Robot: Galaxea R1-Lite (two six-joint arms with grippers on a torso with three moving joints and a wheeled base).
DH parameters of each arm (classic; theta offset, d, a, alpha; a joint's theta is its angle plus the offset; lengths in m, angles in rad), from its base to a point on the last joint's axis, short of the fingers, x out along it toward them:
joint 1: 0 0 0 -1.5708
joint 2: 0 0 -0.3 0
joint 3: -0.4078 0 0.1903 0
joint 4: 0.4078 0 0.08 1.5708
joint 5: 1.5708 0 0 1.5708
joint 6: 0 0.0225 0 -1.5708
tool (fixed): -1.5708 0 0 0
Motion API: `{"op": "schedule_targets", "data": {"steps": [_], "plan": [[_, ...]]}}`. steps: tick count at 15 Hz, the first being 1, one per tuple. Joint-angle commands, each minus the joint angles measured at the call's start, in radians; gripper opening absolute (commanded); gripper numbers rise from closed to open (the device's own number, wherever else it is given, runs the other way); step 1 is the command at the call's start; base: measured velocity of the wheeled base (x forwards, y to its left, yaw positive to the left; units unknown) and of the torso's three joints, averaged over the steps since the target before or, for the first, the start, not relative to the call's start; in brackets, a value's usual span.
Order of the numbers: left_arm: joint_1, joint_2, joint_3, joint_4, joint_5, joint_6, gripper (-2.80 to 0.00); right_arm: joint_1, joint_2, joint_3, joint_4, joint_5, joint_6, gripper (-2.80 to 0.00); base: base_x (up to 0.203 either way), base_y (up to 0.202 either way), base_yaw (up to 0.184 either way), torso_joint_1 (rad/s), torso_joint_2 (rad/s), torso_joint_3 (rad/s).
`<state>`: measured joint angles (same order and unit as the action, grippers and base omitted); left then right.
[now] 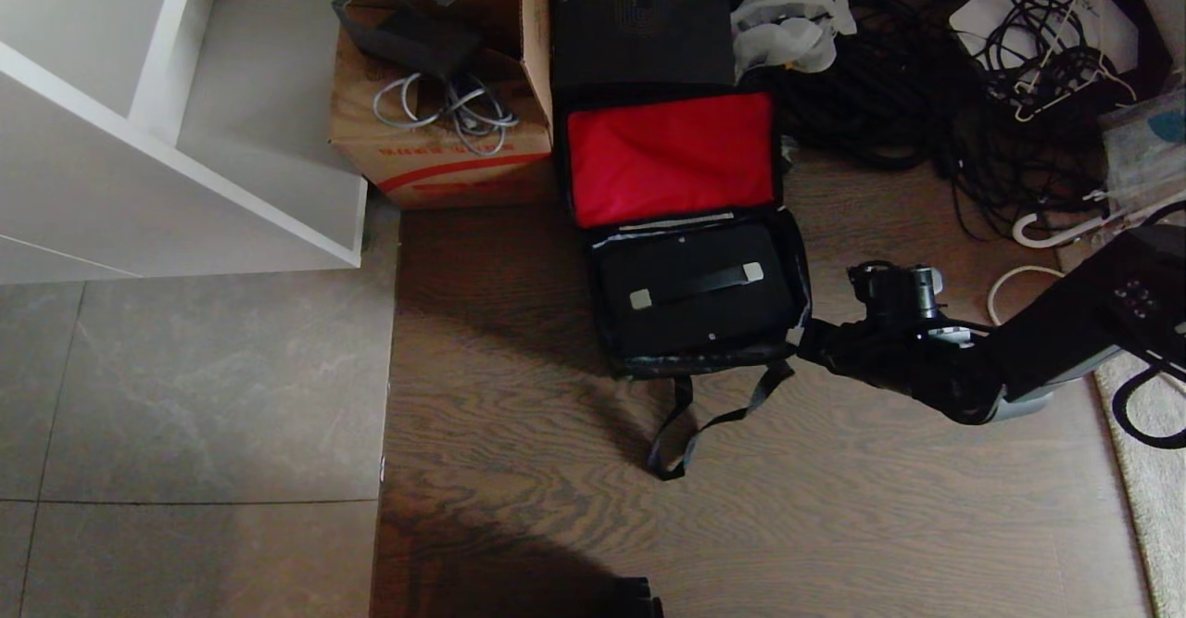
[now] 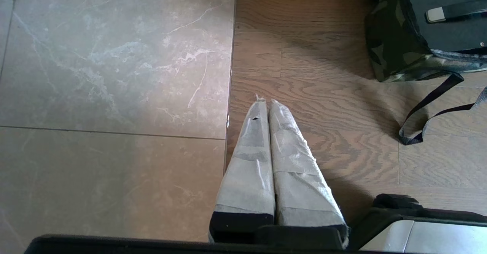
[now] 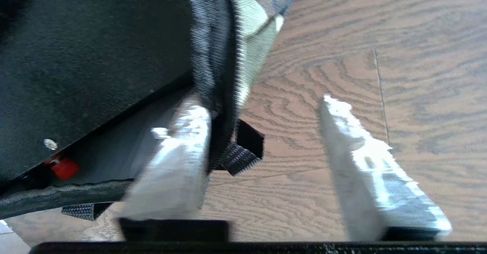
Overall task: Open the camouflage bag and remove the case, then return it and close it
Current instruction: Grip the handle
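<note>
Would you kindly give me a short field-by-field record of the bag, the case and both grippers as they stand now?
bag: camouflage bag on the wood floor, lid flipped back, red lining showing
case: black case lying inside the bag, handle up
right gripper: right gripper at the bag's right near corner, fingers apart, one finger inside the bag wall, the other outside it
left gripper: left gripper parked above the floor, away from the bag, fingers together
strap: black strap trailing on the floor in front of the bag

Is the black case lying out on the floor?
No, the case sits inside the open camouflage bag, under its raised red-lined lid.
</note>
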<state>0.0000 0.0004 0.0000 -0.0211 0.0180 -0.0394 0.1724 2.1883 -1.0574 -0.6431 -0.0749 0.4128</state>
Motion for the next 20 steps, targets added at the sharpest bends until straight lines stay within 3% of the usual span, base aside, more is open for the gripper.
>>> {"op": "schedule_targets", "data": {"steps": [1,5,8,17,20], "plan": [[0.0,-0.001,0.011,0.0,0.0,-0.001,-2.8,0.003,0.005,-0.003,-0.007,0.0,0.001,-2.8,0.0,0.0,0.0,0.0,0.0,0.0],[0.0,0.0,0.009,0.0,0.0,-0.001,-2.8,0.009,-0.025,0.015,0.004,0.004,0.011,-2.8,0.0,0.0,0.0,0.0,0.0,0.0],[0.0,0.0,0.009,0.0,0.0,-0.001,-2.8,0.03,-0.077,0.079,0.087,0.032,0.017,-2.8,0.0,0.0,0.0,0.0,0.0,0.0],[0.0,0.0,0.009,0.0,0.0,-0.001,-2.8,0.062,-0.144,0.187,0.088,0.024,0.046,-2.8,0.0,0.0,0.0,0.0,0.0,0.0],[0.0,0.0,0.009,0.0,0.0,-0.001,-2.8,0.064,-0.119,0.166,0.081,0.028,0.051,-2.8,0.0,0.0,0.0,0.0,0.0,0.0]]}}
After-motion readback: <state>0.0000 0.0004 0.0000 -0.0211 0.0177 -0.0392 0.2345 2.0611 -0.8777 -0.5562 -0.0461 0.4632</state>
